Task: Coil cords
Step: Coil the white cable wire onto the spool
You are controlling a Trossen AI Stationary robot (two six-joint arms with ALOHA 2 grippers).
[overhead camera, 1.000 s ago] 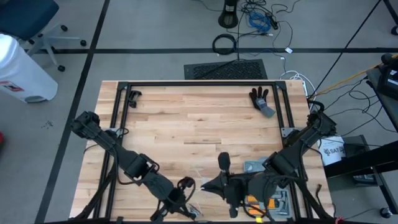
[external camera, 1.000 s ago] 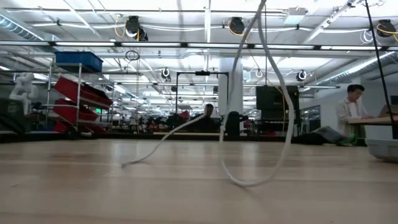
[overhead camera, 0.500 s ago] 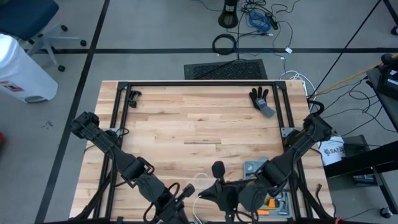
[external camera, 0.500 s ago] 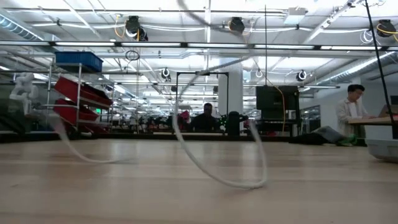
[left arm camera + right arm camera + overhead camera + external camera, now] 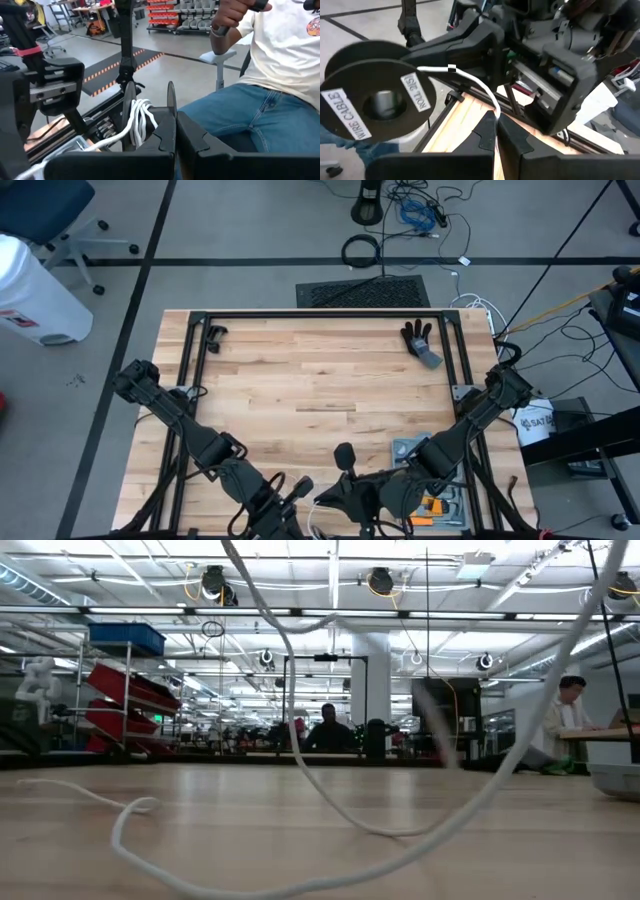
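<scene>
Left tool (image 5: 172,135) pinches the reel (image 5: 145,117); right tool (image 5: 496,131) pinches the cord (image 5: 300,740). Slack loops across the counter (image 5: 320,380), so a snag could tangle the winding.

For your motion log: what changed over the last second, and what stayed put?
The left gripper drew back to the table's near edge. The thin white cord swung from a narrow hanging loop into a wide slack sweep. The round black reel moved with the left gripper. The black glove stayed put.

Your white cord (image 5: 330,795) runs off the low view's top edge; its upper end is cut off.
</scene>
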